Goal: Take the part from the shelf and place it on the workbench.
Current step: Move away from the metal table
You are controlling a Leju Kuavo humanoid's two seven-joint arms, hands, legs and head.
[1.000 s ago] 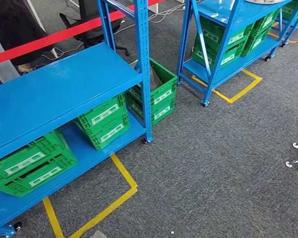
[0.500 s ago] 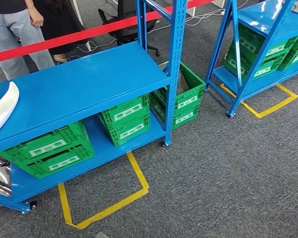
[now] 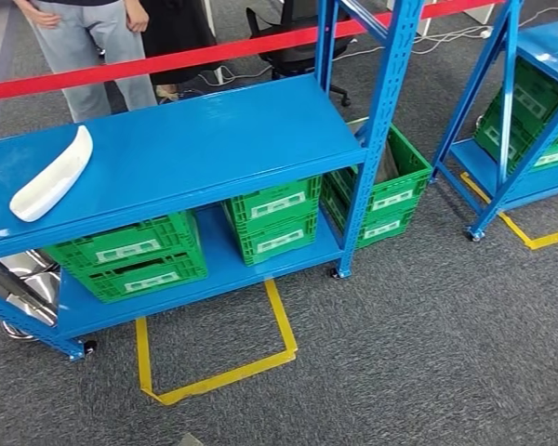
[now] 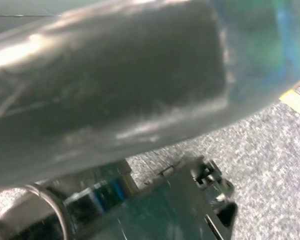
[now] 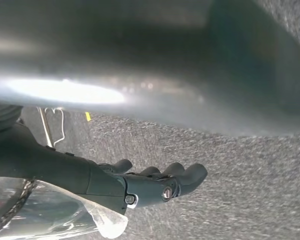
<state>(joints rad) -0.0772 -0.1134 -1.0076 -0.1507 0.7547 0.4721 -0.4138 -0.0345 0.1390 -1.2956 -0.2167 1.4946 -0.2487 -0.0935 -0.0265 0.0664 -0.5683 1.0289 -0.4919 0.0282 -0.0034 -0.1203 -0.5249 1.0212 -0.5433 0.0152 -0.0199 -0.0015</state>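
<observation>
While the white part (image 3: 51, 175) lies flat near the left end of the shelf (image 3: 192, 139), slanted across the blue top board, nothing touches it. Its long curved shape runs from the front edge of the board toward the back. Below that board, on the lower board, two stacks of green crates (image 3: 128, 257) sit side by side, one under the part and another (image 3: 272, 218) nearer the right upright post. A third stack of green crates (image 3: 381, 190) stands on the carpet just past that post. Yellow tape (image 3: 217, 372) marks a square on the grey floor in front of the shelf. A red bar (image 3: 178, 58) crosses behind the shelf, and a person (image 3: 94, 46) in grey trousers stands beyond it beside a black office chair (image 3: 298, 42). A second blue rack (image 3: 508, 121) holding more green crates stands at the right. From the right wrist, the right hand (image 5: 156, 182) hangs above the carpet with its dark fingers (image 5: 190, 175) gently curved and apart, holding nothing. From the left wrist, the view is blurred, and whether the left hand is open or closed cannot be told.
</observation>
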